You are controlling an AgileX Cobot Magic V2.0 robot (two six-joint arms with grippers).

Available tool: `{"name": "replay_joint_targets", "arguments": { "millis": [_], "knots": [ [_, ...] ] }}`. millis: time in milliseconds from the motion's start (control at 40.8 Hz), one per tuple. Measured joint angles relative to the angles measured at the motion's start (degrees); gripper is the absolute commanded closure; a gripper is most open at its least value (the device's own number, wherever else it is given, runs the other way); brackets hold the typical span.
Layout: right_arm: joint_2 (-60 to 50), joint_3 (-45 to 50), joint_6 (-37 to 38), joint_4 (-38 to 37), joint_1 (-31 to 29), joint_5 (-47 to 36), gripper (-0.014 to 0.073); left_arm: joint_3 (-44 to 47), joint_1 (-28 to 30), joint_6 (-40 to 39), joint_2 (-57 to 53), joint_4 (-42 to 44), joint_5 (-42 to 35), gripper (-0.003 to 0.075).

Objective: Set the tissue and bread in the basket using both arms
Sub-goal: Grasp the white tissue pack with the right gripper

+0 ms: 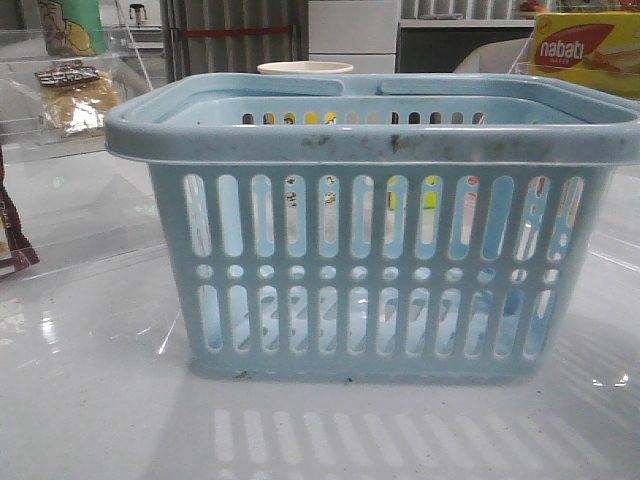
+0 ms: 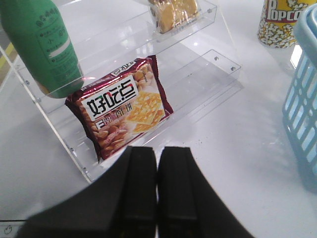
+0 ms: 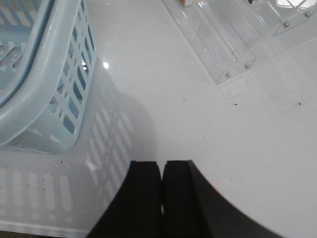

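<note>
The light-blue slotted basket (image 1: pixel 380 250) stands in the middle of the front view; its side also shows in the left wrist view (image 2: pixel 303 94) and the right wrist view (image 3: pixel 44 79). The bread (image 1: pixel 75 100), golden-brown in a clear wrapper, lies on a clear acrylic shelf at the far left, and also shows in the left wrist view (image 2: pixel 173 12). The tissue is not clearly seen; only a faint darker patch shows through the basket's lower right slots. My left gripper (image 2: pixel 157 153) is shut and empty over the table near the shelf. My right gripper (image 3: pixel 162 166) is shut and empty beside the basket.
A dark red snack bag (image 2: pixel 121 106) and a green bottle (image 2: pixel 42 44) stand on the tiered acrylic shelf (image 2: pixel 208 74). A popcorn cup (image 2: pixel 280 22) stands near the basket. A yellow-red nabati box (image 1: pixel 585 50) is at the back right. Another acrylic shelf (image 3: pixel 223 44) lies right of the basket.
</note>
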Motion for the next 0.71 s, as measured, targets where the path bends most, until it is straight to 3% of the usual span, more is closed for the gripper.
{"name": "replay_joint_targets", "arguments": {
  "millis": [98, 172, 442, 712],
  "knots": [
    [0.0, 0.0, 0.0, 0.0, 0.0, 0.0, 0.0065, 0.0, 0.0, 0.0, 1.7, 0.0, -0.1, 0.0303],
    [0.0, 0.0, 0.0, 0.0, 0.0, 0.0, 0.0027, 0.0, 0.0, 0.0, 2.7, 0.0, -0.2, 0.0253],
    [2.5, -2.2, 0.0, 0.0, -3.7, -1.5, 0.0035, 0.0, 0.0, 0.0, 3.7, -0.1, -0.5, 0.0288],
    [14.1, -13.4, 0.0, 0.0, -8.6, -1.6, 0.0035, 0.0, 0.0, 0.0, 3.7, -0.1, -0.5, 0.035]
  ]
}}
